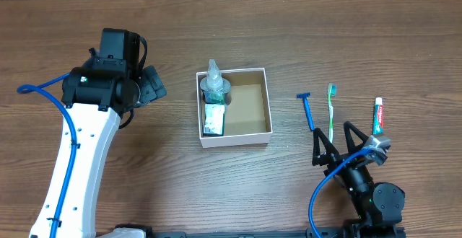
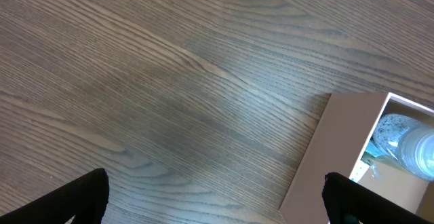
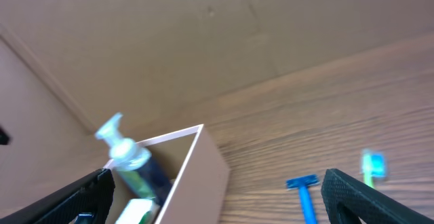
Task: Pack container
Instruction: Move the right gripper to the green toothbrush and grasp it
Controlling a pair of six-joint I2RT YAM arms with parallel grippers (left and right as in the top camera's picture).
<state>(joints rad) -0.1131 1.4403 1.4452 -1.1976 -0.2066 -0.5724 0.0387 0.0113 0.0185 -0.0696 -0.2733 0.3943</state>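
A square container (image 1: 247,109), white-walled with a brown cardboard floor, is seen at the middle of the wooden worktop (image 1: 180,187). A clear pump bottle (image 1: 214,86) is held in its left part. To the container's right, a blue razor (image 1: 307,110), a green toothbrush (image 1: 331,112) and a toothpaste tube (image 1: 377,115) are laid side by side. The left fingers (image 2: 88,197) are spread wide and empty, left of the container. The right fingers (image 3: 366,197) are likewise spread wide, nothing held, near the toothbrush.

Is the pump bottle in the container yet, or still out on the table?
In. The pump bottle sits inside the container along its left wall; the right wrist view shows its pump head above the rim.
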